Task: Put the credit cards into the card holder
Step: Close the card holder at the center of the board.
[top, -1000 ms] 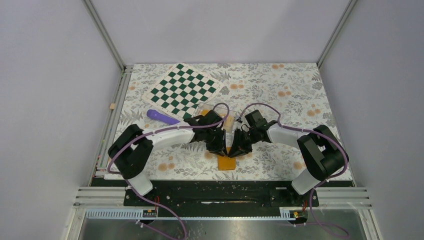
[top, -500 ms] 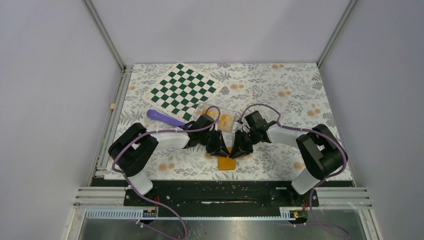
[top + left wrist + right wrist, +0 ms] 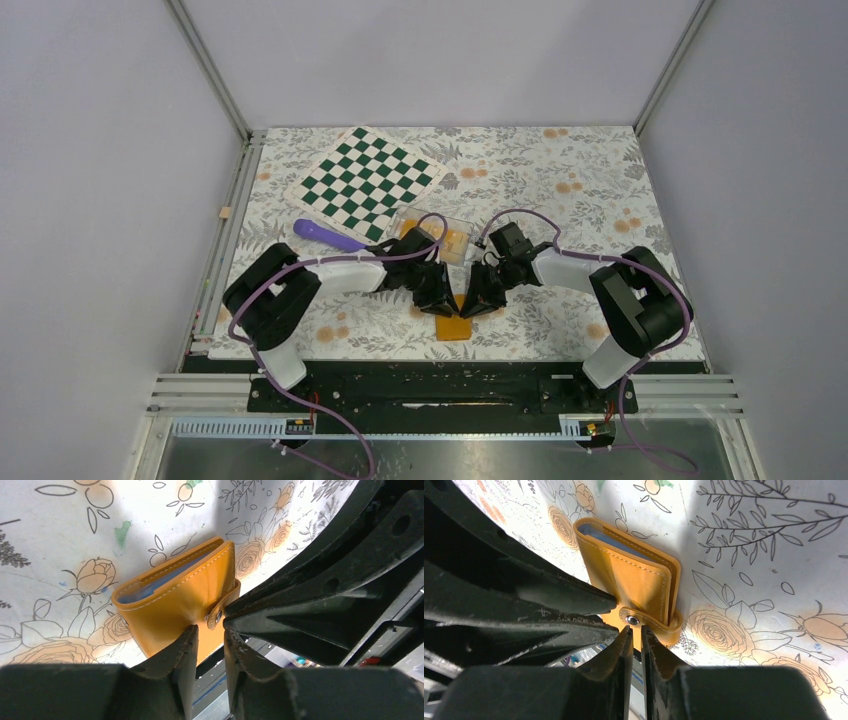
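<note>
The orange card holder [image 3: 455, 327] lies folded and snapped on the flowered table near the front edge. The left wrist view shows its face [image 3: 170, 600] with the snap [image 3: 216, 615], and a light-blue lining at the fold. My left gripper [image 3: 210, 628] is open by a narrow gap, its tips resting against the face beside the snap. My right gripper [image 3: 636, 630] is open by a thin slit, its tips at the lower edge of the strap just under the snap [image 3: 631, 620]; nothing shows clamped. From above, the left gripper [image 3: 440, 302] and right gripper [image 3: 478, 303] meet over the holder's middle. The credit cards are out of view.
A clear plastic box [image 3: 445, 238] with orange pieces sits just behind the grippers. A purple stick [image 3: 325, 233] and a green-and-white chessboard [image 3: 370, 180] lie at the back left. The black front rail [image 3: 440, 375] runs close below the card holder.
The left gripper has come down a little, and the two grippers are still together over the holder. The right jaws have narrowed a little. The card holder has not moved.
</note>
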Controlling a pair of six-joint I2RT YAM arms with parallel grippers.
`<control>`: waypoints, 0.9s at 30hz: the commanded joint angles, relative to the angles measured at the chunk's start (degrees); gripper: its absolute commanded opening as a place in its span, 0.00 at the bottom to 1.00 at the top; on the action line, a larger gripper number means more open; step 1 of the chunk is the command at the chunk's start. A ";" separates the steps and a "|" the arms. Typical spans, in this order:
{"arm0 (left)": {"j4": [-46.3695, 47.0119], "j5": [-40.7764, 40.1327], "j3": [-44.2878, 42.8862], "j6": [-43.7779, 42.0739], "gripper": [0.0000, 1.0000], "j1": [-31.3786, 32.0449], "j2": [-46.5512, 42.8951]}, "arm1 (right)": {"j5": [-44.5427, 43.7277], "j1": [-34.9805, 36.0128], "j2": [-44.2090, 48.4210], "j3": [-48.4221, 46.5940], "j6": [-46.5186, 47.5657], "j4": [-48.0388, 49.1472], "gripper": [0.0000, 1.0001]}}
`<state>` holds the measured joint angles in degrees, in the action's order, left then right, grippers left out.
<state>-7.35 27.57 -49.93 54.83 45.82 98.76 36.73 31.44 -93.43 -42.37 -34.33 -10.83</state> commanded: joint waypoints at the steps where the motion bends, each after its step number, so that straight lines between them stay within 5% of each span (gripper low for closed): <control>1: -10.41 -6.15 -5.37 -5.01 0.27 0.93 0.00 | -0.19 0.20 -0.29 -0.35 0.45 0.63 0.18; 10: -1.18 -0.75 -2.82 -1.33 0.25 1.01 2.29 | 1.36 0.18 -2.17 1.06 -1.09 4.40 0.11; 15: 3.53 0.33 -0.64 1.05 0.16 1.02 2.10 | 1.85 0.16 -2.32 1.37 -1.99 5.78 0.11; 20: 1.22 -0.77 -1.33 0.21 0.00 0.97 1.74 | 1.70 0.20 -1.58 0.69 -1.67 4.62 0.11; 27: -7.75 -3.58 -6.41 -4.10 0.00 1.54 0.91 | 0.72 0.20 1.11 -1.38 -0.93 1.62 0.15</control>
<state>-10.26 26.46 -52.47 54.08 46.63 100.29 38.44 31.33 -94.61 -41.60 -35.88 -8.01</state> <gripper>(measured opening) 0.010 0.140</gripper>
